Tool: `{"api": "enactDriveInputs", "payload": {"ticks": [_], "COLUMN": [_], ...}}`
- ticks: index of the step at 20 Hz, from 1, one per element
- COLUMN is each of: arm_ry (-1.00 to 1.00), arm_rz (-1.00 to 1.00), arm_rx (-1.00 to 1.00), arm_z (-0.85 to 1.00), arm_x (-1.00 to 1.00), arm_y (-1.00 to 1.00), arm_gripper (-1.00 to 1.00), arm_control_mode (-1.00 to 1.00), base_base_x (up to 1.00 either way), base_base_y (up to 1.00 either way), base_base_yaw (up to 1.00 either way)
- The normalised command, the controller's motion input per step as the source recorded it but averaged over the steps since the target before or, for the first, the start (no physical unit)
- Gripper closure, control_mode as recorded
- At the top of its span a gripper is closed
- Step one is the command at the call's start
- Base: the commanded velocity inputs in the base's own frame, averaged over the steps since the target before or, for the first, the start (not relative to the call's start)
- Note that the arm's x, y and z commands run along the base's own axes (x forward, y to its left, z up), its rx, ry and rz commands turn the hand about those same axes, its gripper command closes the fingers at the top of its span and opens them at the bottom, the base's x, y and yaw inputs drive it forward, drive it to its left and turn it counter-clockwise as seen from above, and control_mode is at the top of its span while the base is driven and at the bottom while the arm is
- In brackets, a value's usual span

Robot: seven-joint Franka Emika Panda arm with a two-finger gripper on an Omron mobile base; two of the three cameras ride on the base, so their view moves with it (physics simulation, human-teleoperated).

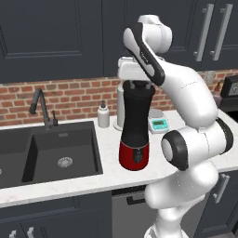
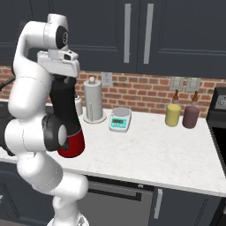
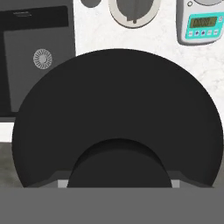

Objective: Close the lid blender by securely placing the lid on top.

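Lid (image 3: 118, 118) hides the blender's (image 1: 135, 125) mouth.

White marble bench (image 2: 167, 154) under dark cabinets, brick backsplash (image 1: 69, 95) behind. Black sink (image 1: 56, 153) at left, dark faucet (image 1: 41, 108) at rear. White soap bottle (image 1: 103, 115) beside sink. Paper-towel roll (image 2: 92, 100) upright by wall, teal-faced kitchen scale (image 2: 120, 119) just beside. Yellow jar (image 2: 173, 114) and maroon jar (image 2: 191, 115) near stove.
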Motion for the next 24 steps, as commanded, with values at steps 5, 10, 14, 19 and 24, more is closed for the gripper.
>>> {"api": "enactDriveInputs", "payload": {"ticks": [5,10,14,19,24], "arm_ry": [0.06,0.00,0.00,0.00,0.00], "arm_rz": [0.00,0.00,0.00,0.00,0.00], "arm_rx": [0.00,0.00,0.00,0.00,0.00], "arm_z": [-0.02,-0.05,-0.06,-0.06,-0.13], "arm_x": [0.05,-0.02,-0.05,0.00,0.00], "arm_y": [0.00,0.00,0.00,0.00,0.00], "arm_gripper": [1.00,1.00,1.00,1.00,1.00], "arm_control_mode": [-1.00,-1.00,-1.00,-1.00,-1.00], "base_base_x": [0.00,0.00,0.00,0.00,0.00], "base_base_y": [0.00,0.00,0.00,0.00,0.00], "base_base_yaw": [0.00,0.00,0.00,0.00,0.00]}}
